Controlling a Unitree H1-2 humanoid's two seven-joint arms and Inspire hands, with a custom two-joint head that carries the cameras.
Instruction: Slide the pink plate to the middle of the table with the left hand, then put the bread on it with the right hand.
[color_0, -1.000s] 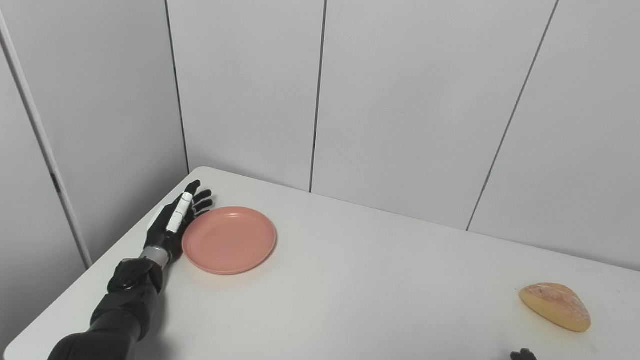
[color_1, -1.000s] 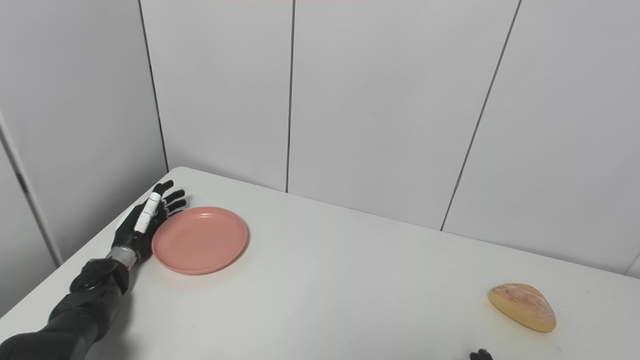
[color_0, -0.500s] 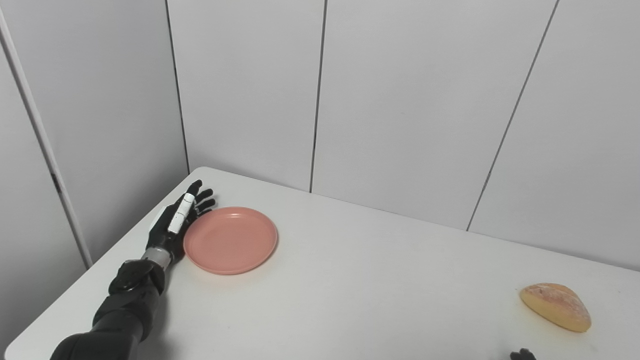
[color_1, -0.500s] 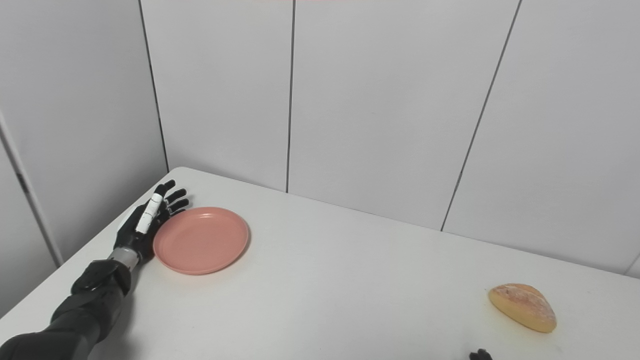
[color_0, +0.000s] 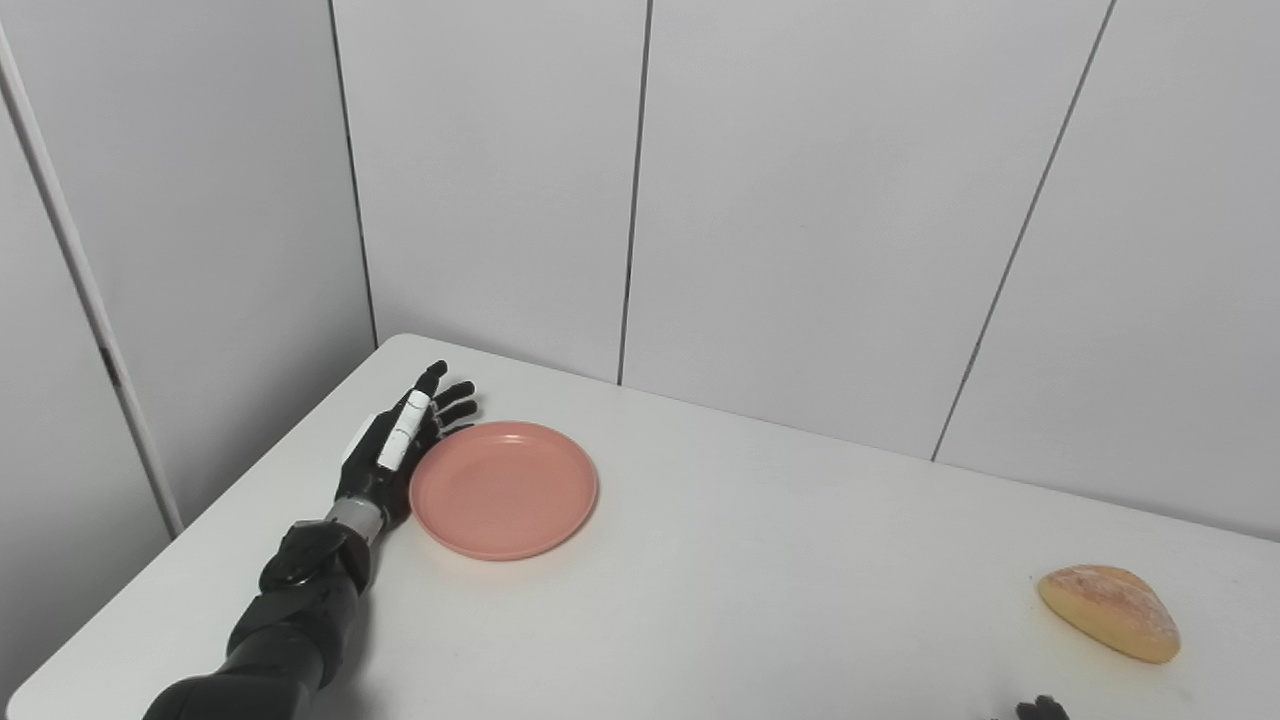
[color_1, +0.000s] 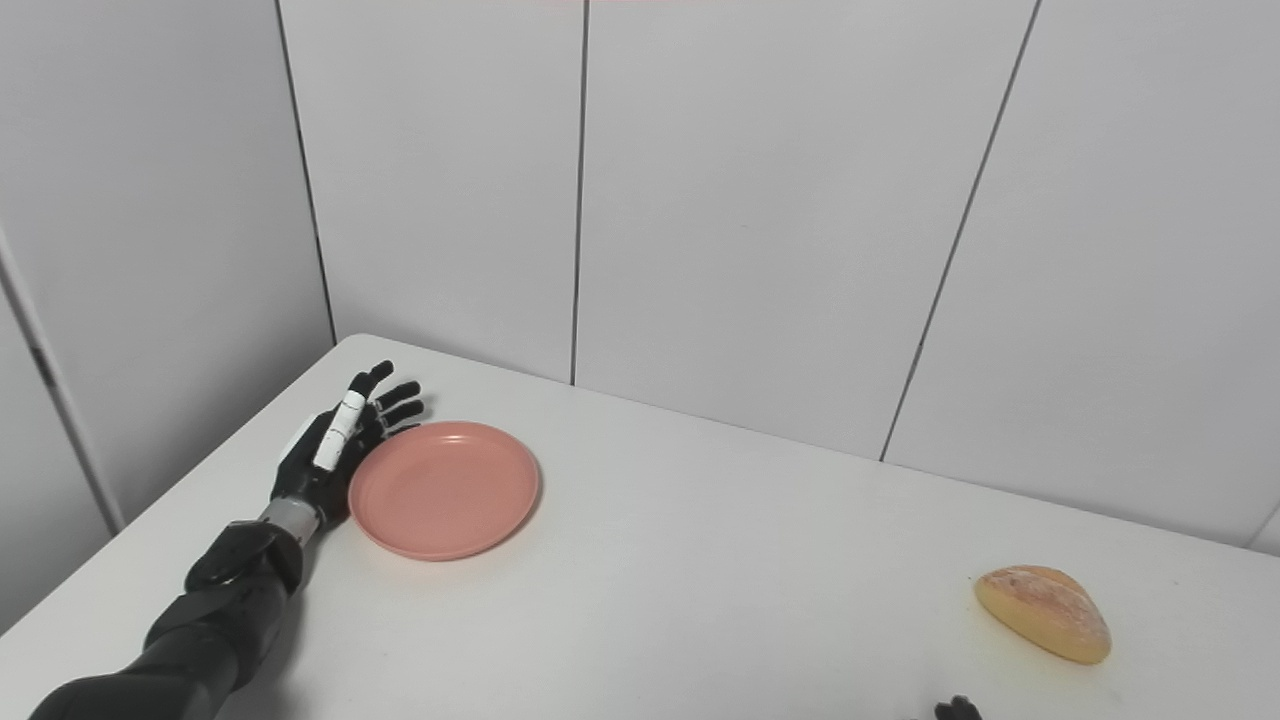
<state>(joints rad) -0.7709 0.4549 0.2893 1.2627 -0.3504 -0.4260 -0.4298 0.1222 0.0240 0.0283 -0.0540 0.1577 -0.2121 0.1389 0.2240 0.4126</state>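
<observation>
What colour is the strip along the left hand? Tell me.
White, on an otherwise black left hand beside the plate; clearest in the left eye view.

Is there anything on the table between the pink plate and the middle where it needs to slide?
Nothing visible. The table is bare between the pink plate and its middle; the bread lies far right.

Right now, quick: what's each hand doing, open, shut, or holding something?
Left hand: open, fingers apart, flat against the pink plate rim, gripping nothing.
Right hand: only a sliver shows at the bottom edge; cannot tell.
</observation>
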